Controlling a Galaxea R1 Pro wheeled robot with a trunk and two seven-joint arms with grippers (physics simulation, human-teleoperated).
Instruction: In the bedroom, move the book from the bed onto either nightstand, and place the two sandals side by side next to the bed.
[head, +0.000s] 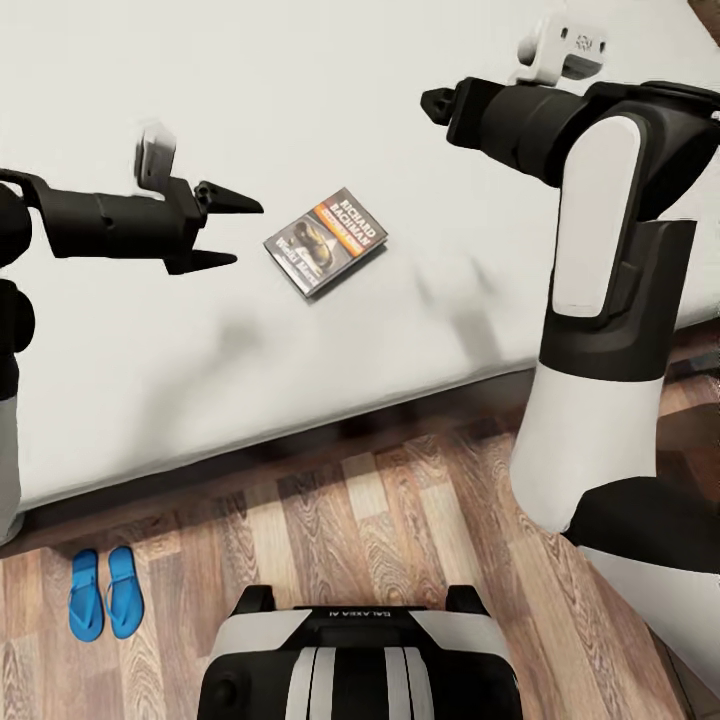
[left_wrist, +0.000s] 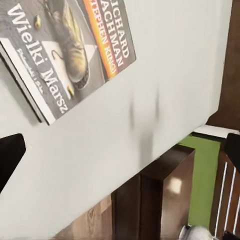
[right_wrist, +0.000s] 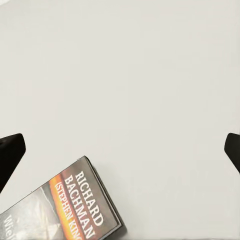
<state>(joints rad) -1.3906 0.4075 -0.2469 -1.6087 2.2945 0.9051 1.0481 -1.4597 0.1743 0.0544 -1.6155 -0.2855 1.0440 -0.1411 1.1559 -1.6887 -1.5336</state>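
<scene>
The left gripper (head: 228, 232) is hovering with its fingers apart just beside the book (head: 326, 241), which is lying flat on the bed (head: 300, 90). The right gripper (right_wrist: 120, 150) is also open above the mattress. The two sandals (head: 103, 593) are lying side by side on the floor (head: 400, 520) near the bed.

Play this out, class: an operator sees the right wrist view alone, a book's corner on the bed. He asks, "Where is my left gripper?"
Observer: The left gripper is open, hovering over the bed beside the book, not touching it.
Operator: What's the book's title?
Observer: The left wrist view reads "Wielki Marsz" on its cover.
Operator: And the sandals?
Observer: The sandals lie side by side on the wood floor next to the bed.
</scene>
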